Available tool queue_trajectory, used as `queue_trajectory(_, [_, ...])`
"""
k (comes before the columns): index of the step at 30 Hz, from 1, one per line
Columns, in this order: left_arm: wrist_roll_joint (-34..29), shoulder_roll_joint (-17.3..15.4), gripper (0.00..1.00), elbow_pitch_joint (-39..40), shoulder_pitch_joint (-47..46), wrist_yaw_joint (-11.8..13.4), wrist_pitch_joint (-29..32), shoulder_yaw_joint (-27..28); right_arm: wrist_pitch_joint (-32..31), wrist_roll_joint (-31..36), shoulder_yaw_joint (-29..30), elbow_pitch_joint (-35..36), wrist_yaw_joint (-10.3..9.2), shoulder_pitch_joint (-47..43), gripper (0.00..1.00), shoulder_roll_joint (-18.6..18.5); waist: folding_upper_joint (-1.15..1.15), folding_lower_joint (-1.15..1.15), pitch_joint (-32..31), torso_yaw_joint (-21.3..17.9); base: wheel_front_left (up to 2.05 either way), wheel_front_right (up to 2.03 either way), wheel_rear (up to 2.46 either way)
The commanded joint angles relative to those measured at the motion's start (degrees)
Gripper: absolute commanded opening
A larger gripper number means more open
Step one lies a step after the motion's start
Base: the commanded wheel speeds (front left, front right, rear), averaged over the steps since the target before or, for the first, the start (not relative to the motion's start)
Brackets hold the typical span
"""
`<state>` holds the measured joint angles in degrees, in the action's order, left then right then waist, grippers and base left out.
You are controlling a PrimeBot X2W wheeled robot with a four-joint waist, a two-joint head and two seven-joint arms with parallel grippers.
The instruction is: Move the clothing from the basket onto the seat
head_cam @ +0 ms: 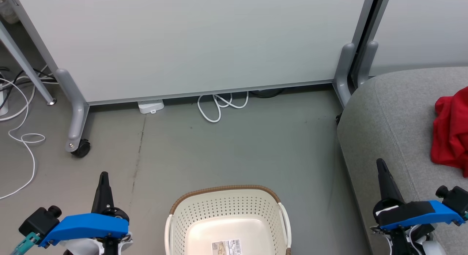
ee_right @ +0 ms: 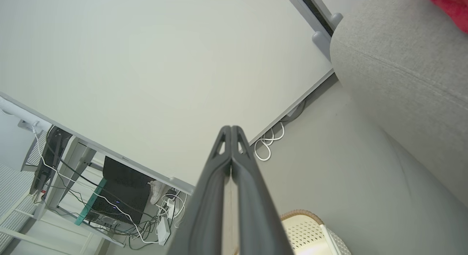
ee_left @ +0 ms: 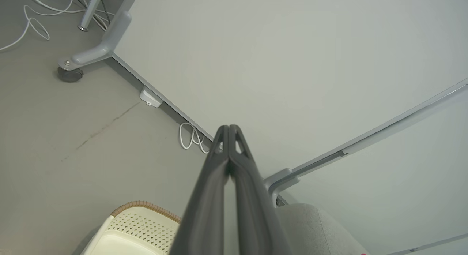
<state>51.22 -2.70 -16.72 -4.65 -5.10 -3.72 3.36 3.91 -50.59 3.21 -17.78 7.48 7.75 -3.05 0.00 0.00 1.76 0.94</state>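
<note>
Nearest me, the left gripper [head_cam: 104, 176] and right gripper [head_cam: 380, 162], both pinched together, flank the basket [head_cam: 223, 190] with a paper label [head_cam: 226, 246] on its bottom, open floor [head_cam: 237, 149] runs to the partition [head_cam: 190, 42], and the clothing [head_cam: 451, 130] lies on the seat [head_cam: 387, 112] at the right.

Bright, even, diffuse light from above. Soft shadow on floor [head_cam: 331, 200] along seat [head_cam: 384, 119]. Head view sharp. Wrist views wide-angle: partition rail [ee_left: 384, 131] bows, corners stretch; left gripper [ee_left: 229, 127] near lens, slightly soft.

Clothing [head_cam: 451, 130] cut by right edge; basket [head_cam: 226, 207] by bottom.
</note>
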Motion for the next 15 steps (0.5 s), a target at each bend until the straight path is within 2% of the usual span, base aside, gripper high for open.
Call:
queue_trajectory(1, [1.3,-0.2,0.0,0.9,-1.4,-0.3,0.2,0.5,-0.3,-1.5,0.2,0.9,0.02,-0.1,0.0,0.0,0.0,0.0,0.0,0.0,0.0,0.0,0.0])
queue_trajectory(15, [10.6,-0.2,0.0,1.8,-1.6,-0.5,2.6,1.1,-2.7,-11.0,1.0,1.5,0.02,-0.3,0.0,0.0,0.0,0.0,-0.3,-0.2,0.0,0.0,0.0])
